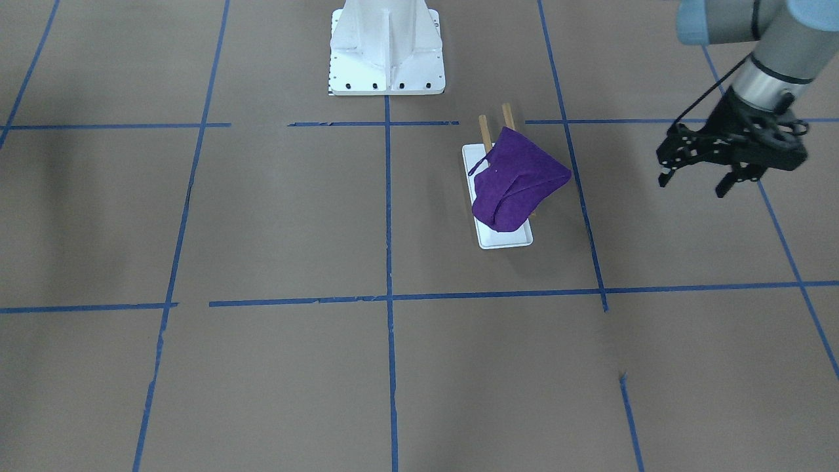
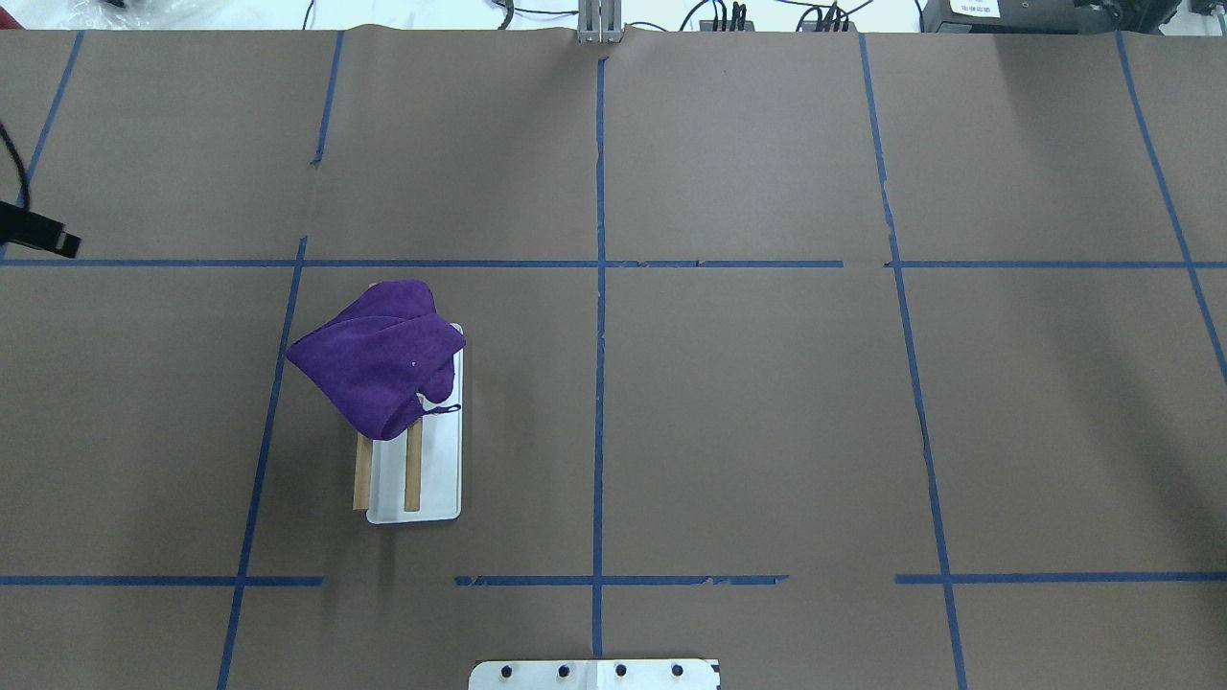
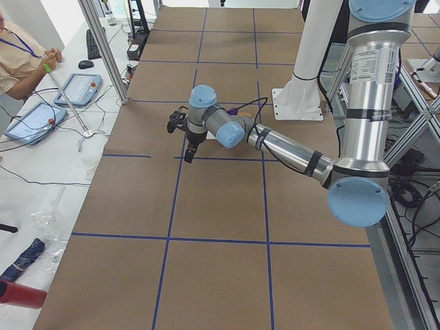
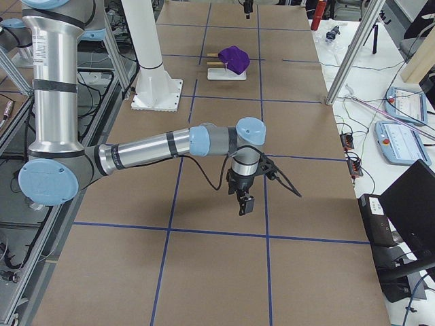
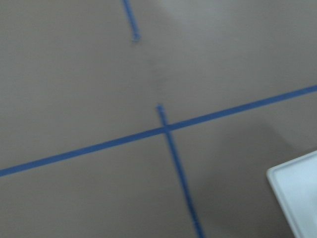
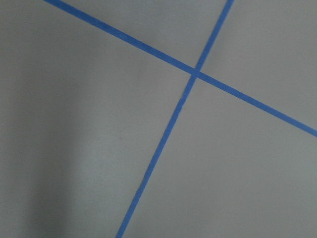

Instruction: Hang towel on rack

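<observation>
A purple towel (image 1: 518, 180) is draped over the far end of the rack's two wooden dowels (image 1: 485, 128), bunched and overhanging the white tray base (image 1: 505, 241). In the overhead view the towel (image 2: 379, 355) covers the dowels' (image 2: 413, 470) far part above the tray (image 2: 441, 484). My left gripper (image 1: 693, 185) is open and empty, hovering well away from the rack toward the table's left end. My right gripper (image 4: 245, 200) shows only in the exterior right view, far from the rack (image 4: 228, 73); it is open.
The large white pedestal base (image 1: 387, 52) stands behind the rack at the robot's side of the table. Blue tape lines cross the brown table. A corner of the white tray (image 5: 297, 198) shows in the left wrist view.
</observation>
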Controlling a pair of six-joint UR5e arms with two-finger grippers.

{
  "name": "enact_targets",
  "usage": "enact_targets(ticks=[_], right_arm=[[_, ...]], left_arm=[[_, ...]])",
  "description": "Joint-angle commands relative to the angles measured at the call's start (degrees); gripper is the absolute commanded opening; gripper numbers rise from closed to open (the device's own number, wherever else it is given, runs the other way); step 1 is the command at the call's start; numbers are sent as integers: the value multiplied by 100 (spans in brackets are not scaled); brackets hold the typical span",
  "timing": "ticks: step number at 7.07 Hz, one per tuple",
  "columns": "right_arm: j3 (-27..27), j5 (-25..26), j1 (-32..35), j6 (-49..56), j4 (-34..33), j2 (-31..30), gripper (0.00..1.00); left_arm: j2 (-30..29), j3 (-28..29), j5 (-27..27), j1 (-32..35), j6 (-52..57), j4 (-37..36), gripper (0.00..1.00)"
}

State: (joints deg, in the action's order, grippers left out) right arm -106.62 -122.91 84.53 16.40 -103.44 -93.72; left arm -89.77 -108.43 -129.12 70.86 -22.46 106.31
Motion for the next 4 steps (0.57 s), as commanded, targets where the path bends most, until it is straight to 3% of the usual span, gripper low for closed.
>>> enact_targets(ticks=[1,3,4], right_arm=[[316,-670,668,-180,-1,-233,100],[326,-699,731,-198,-1,-252,100],[326,-708,723,-198,-1,-252,100]], left_arm=[[354,647,-281,1146,1787,-867,100],[547,752,-280,1867,3126,-1566,100],[531,666,-280,1905,3229,-2327,100]])
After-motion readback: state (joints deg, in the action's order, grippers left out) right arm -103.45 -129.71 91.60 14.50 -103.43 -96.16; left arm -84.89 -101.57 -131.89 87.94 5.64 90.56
